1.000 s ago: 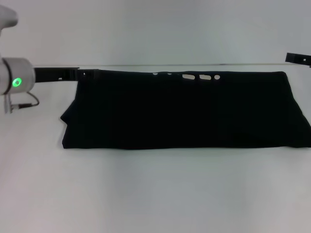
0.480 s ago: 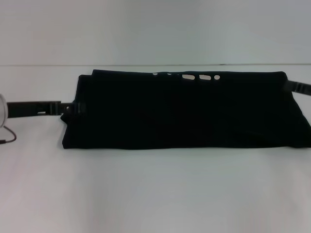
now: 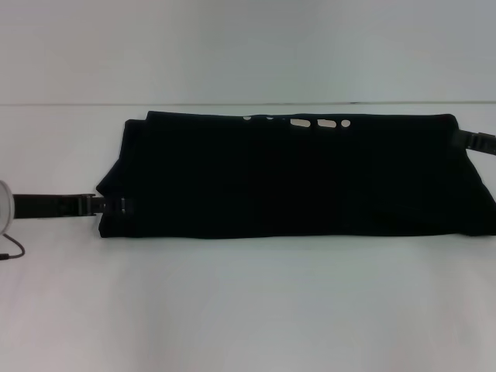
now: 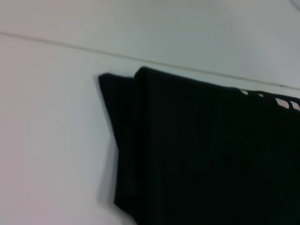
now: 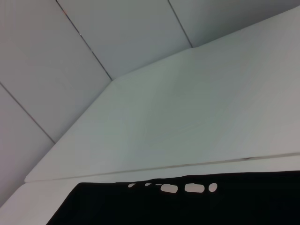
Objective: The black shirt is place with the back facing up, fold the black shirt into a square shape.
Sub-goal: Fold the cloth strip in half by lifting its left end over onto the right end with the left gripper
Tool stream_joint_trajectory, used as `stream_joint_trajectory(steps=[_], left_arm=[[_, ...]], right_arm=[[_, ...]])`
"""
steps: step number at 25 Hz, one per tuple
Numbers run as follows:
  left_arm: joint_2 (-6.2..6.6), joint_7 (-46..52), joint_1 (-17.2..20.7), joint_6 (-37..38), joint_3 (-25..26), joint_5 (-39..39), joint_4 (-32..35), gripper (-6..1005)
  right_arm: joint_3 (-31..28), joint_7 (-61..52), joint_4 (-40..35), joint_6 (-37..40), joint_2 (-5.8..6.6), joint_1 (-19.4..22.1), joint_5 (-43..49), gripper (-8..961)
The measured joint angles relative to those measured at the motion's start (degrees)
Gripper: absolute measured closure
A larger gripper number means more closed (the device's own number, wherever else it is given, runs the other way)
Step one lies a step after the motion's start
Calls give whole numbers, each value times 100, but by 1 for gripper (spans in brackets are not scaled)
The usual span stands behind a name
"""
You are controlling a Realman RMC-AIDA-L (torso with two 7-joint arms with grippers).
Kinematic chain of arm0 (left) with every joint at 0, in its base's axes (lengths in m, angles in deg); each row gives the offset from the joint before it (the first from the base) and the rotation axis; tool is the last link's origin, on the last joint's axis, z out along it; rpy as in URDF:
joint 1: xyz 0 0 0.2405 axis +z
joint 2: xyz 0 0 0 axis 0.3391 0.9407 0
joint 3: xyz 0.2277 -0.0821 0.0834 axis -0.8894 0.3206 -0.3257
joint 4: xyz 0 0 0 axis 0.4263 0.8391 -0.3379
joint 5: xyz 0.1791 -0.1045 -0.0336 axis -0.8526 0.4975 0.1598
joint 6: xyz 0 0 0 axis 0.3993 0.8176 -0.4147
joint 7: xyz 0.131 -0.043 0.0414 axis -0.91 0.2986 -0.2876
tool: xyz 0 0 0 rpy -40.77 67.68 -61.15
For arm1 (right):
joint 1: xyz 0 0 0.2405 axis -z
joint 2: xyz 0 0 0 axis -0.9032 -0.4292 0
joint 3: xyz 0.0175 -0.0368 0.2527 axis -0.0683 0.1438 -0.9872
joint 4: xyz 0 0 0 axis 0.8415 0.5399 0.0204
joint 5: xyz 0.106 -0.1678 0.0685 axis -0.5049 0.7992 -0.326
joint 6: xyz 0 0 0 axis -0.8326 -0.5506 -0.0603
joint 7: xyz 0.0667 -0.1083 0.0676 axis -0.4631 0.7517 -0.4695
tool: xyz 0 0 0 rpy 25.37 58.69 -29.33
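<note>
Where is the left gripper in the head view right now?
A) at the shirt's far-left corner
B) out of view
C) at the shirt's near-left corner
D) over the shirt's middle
C: the left gripper reaches in from the left edge and meets the shirt at its near-left corner, low by the front hem.

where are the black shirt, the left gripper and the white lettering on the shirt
black shirt [image 3: 294, 178], head view, middle of the folded cloth
left gripper [image 3: 108, 206], head view, tip at the shirt's lower left corner
white lettering [image 3: 325, 123], head view, a white mark peeking out at the shirt's far edge
</note>
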Motion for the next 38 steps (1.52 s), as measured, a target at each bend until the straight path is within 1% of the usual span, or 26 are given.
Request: stream_joint_trajectory(steps=[6, 11, 22, 28, 33, 38], left_arm=[[-3, 12, -42, -115, -72, -20, -197, 66], [-6, -15, -60, -188, -103, -41, -290, 68], [-7, -34, -82, -220, -330, -118, -280, 70], [-7, -52, -116, -452, -339, -319, -288, 165], [6, -21, -122, -464, -319, -325, -294, 245], [18, -18, -173, -431, -340, -326, -313, 485]], right_arm=[[25, -20, -28, -35, 5, -82, 8, 130], [27, -22, -31, -82, 37, -124, 13, 129], [28, 0, -24, -139, 39, -132, 13, 130], [27, 20, -11, -178, 39, -125, 11, 130], [36, 9, -4, -180, 39, -127, 91, 130], [38, -281, -11, -234, 74, -155, 523, 131]])
